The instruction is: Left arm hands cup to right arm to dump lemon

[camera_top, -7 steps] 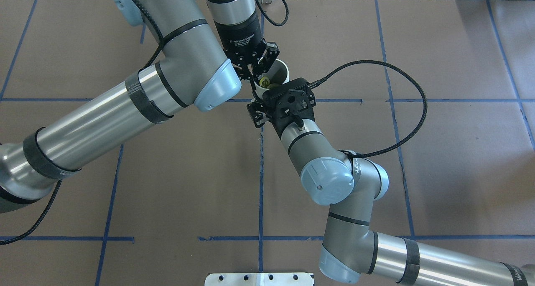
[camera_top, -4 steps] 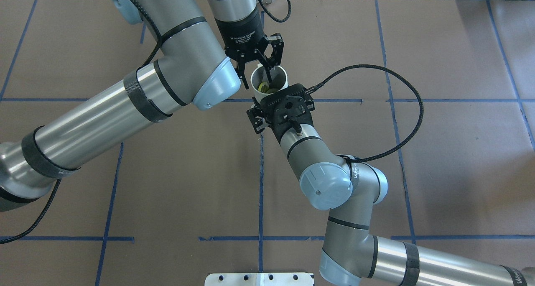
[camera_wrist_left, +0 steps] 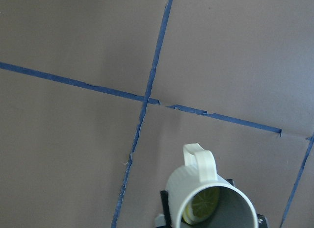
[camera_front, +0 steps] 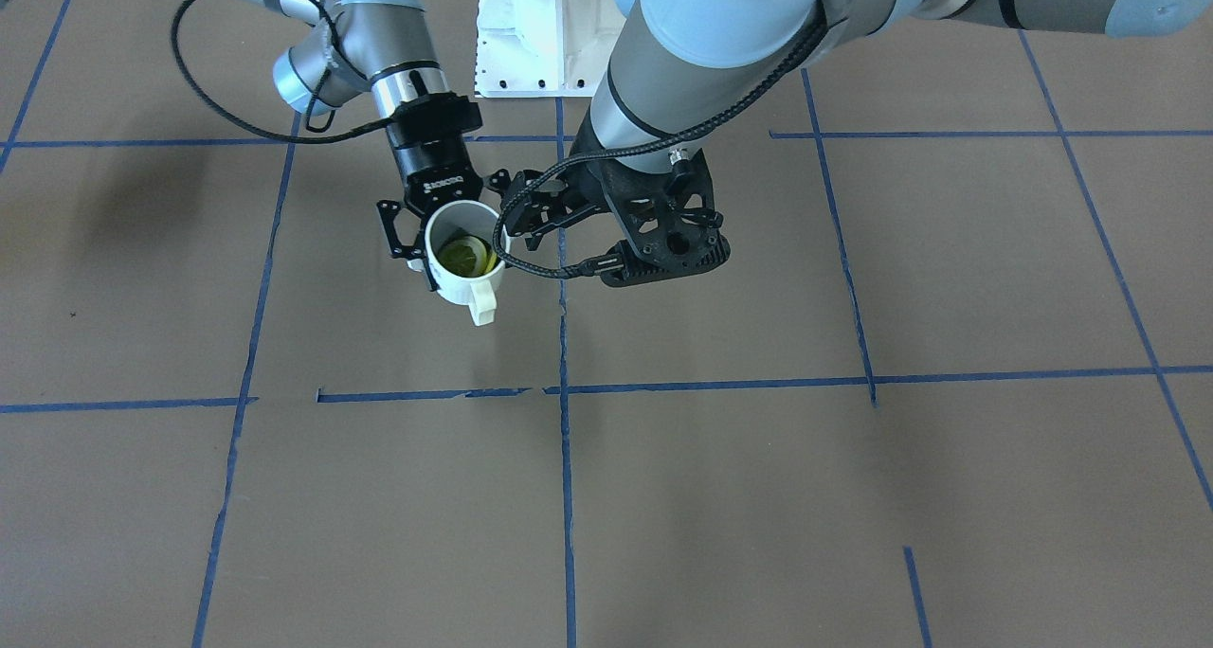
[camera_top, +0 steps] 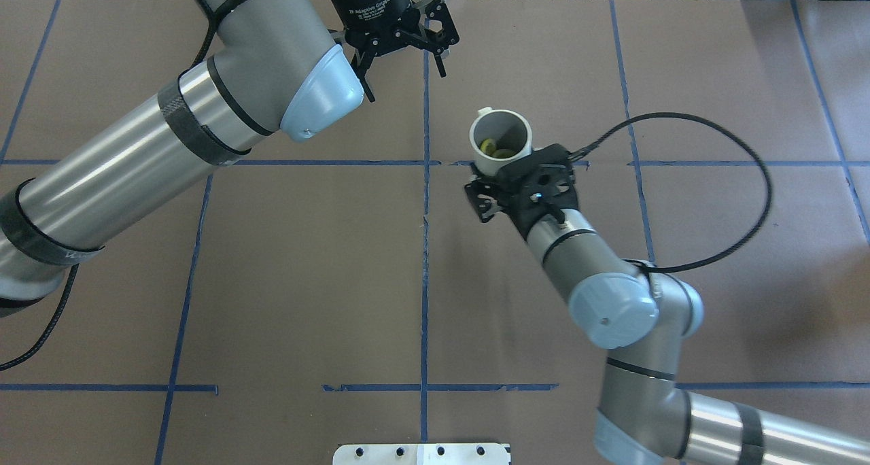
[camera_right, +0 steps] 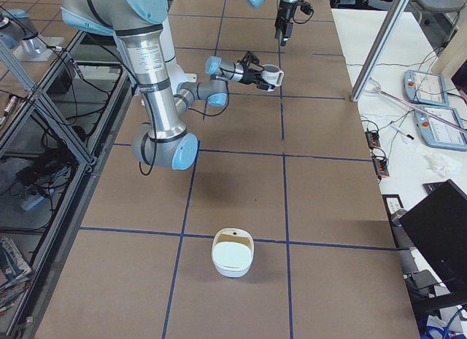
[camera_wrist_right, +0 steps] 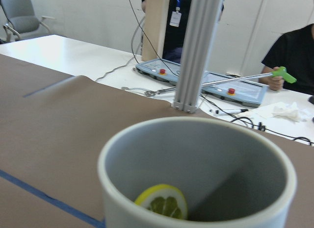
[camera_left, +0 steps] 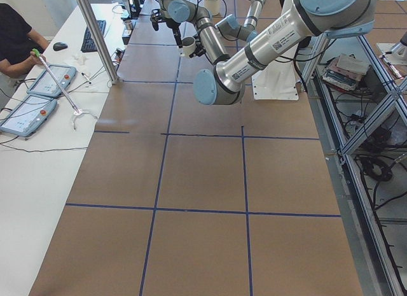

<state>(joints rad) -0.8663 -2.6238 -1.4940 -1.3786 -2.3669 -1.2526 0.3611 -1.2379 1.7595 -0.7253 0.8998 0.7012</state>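
Observation:
The white cup hangs upright above the table with lemon slices in its grey inside. My right gripper is shut on the cup's body from the near side. The front view shows its fingers on both sides of the cup, with the handle pointing away from the robot. My left gripper is open and holds nothing, up and to the left of the cup. The left wrist view looks down on the cup. The cup's grey inside, with a lemon slice in it, fills the right wrist view's bottom.
Brown table cover with a blue tape grid. A white bowl stands at the table's right end. The white robot base plate lies between the arms. A seated person and tablets are at a side table.
The left gripper opened off the cup's rim and drew back toward the far left. The right arm carried the cup to the right.

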